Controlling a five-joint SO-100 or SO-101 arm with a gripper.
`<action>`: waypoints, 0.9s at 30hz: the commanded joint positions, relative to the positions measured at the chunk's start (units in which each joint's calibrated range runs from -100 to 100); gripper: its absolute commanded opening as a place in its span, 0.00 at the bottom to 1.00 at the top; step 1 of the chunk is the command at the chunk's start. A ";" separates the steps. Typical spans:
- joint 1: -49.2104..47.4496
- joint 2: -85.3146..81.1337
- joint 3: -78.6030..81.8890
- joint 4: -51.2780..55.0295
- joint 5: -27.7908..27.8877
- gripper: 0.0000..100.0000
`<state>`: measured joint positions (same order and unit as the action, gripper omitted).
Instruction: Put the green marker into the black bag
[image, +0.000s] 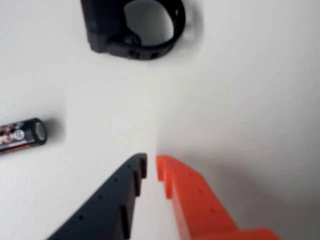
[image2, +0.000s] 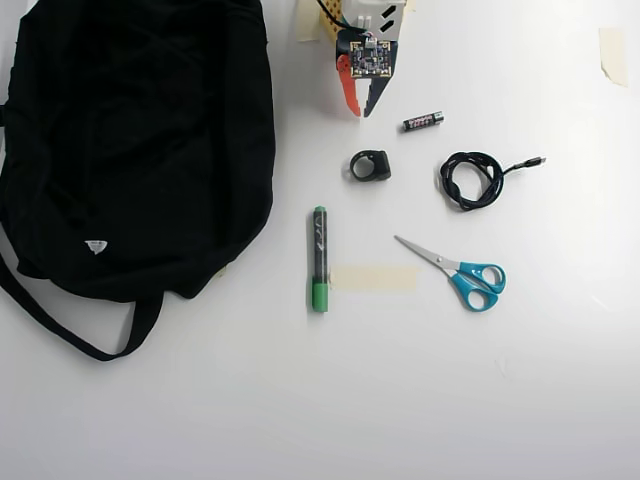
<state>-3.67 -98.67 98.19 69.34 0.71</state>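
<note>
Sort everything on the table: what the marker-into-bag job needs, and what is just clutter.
Needed: green marker; black bag; hand, nearly shut and empty.

Clutter: battery; black ring part; coiled cable; scissors; tape strip.

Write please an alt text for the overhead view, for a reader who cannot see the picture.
On a white table, the green marker lies just right of the large black bag, not yet picked up. The gripper is at the top centre, empty, jaws almost shut. Below and to its right are a battery, a black ring-shaped part, a coiled cable and blue-handled scissors.
</note>
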 joint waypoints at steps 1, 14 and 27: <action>0.31 -0.83 1.18 2.75 -0.03 0.02; 0.23 -0.75 1.18 2.58 0.18 0.02; -0.07 8.80 -10.50 0.51 -0.03 0.02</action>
<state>-3.75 -94.77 93.47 70.12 0.71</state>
